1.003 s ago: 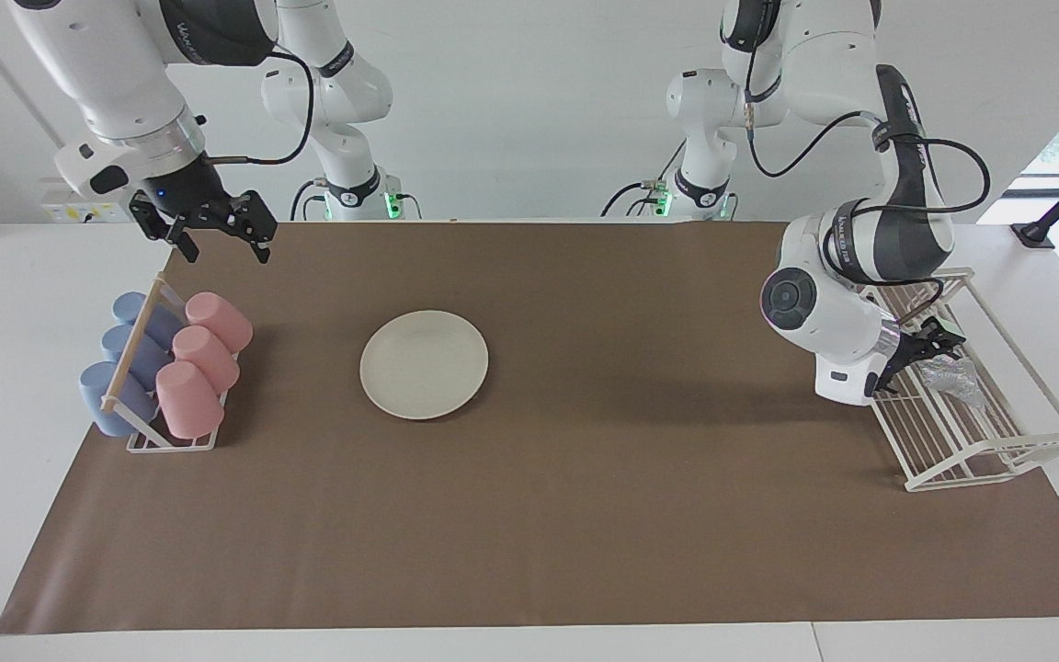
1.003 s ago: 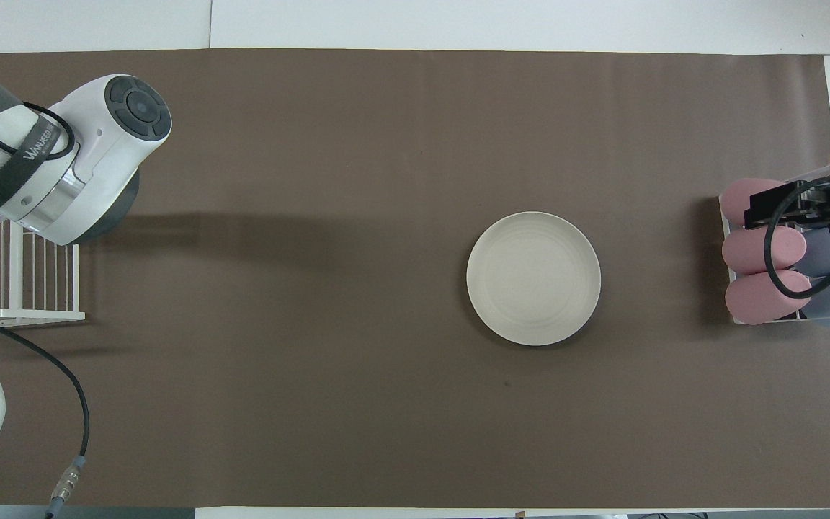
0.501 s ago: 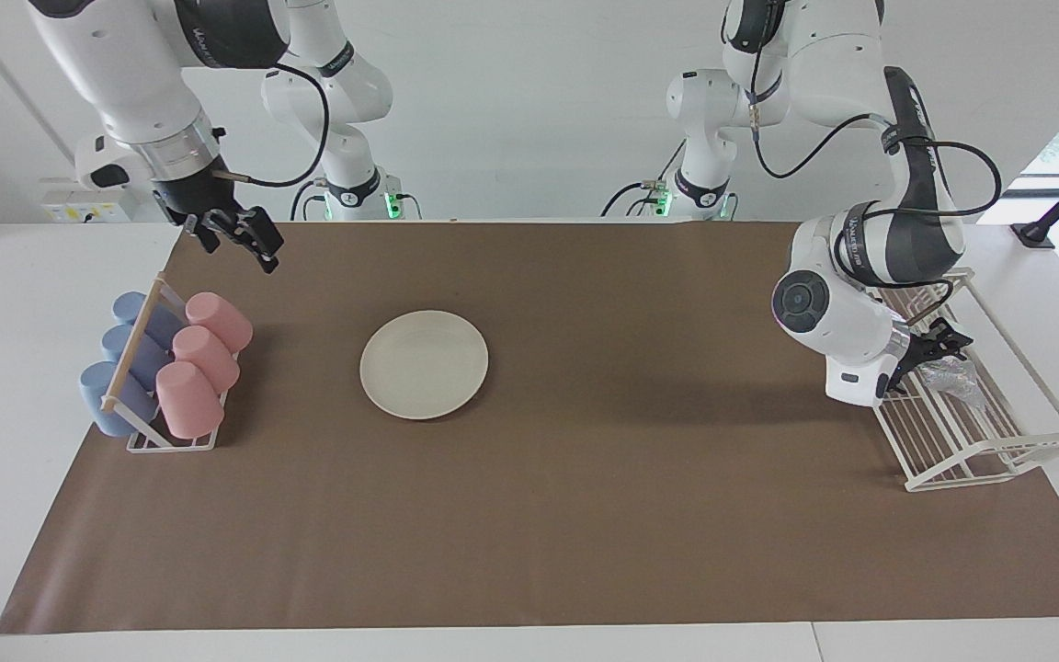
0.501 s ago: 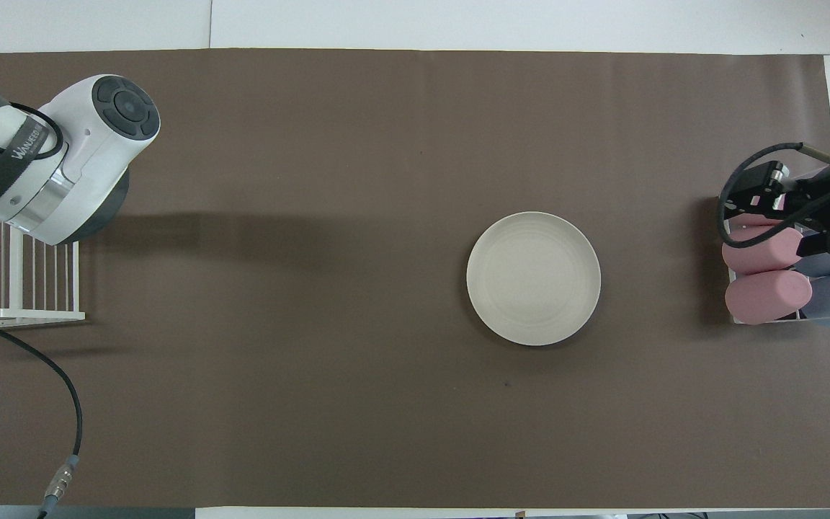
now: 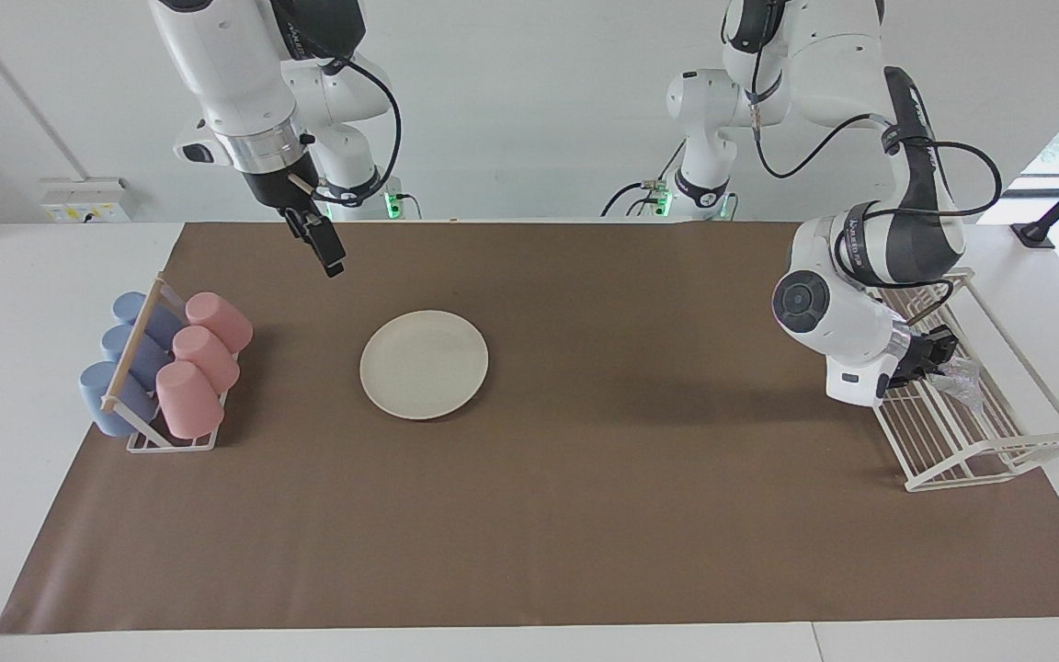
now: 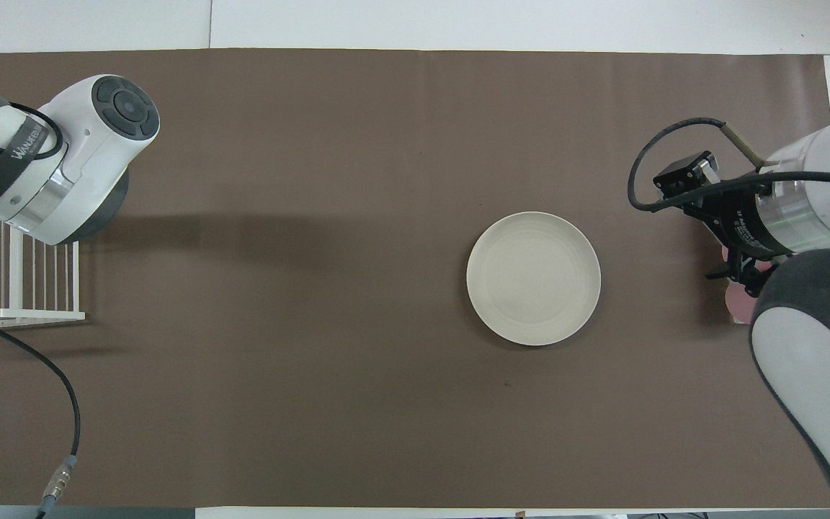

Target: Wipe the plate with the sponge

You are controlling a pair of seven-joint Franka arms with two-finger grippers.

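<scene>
Spread over the table, a brown mat (image 5: 585, 515). At the left arm's end of the mat, a white wire rack (image 5: 998, 450); at the right arm's end, a small stand with pink and blue cups (image 5: 171, 377).

Near the middle of the mat, somewhat toward the right arm's end, the plate (image 5: 424, 364). Lying flat, hollow side up, nothing on it. Round, so no long axis and no direction to speak of. Probably stiff, smooth and breakable, heavy enough to stay in place under a light rub. Better pressed from above than gripped; if gripped, then only at the rim.

Inside the wire rack, on its bars, the sponge (image 5: 962, 379). Silvery, crumpled, of no regular shape. No clear long axis visible. Hidden under the arm in the overhead view. Most likely very light and soft, easily squashed, and apt to catch on the wires. Best taken by a thick fold near its middle, not by a loose edge, so that enough of it hangs below the fingers for wiping.

Down in the rack, the left gripper (image 5: 936, 357), closed tight, apparently pinching the edge of the sponge that lies toward the plate.

Up in the air over the bare mat, the right gripper (image 5: 332, 257), fully open, holding nothing, waiting.
</scene>
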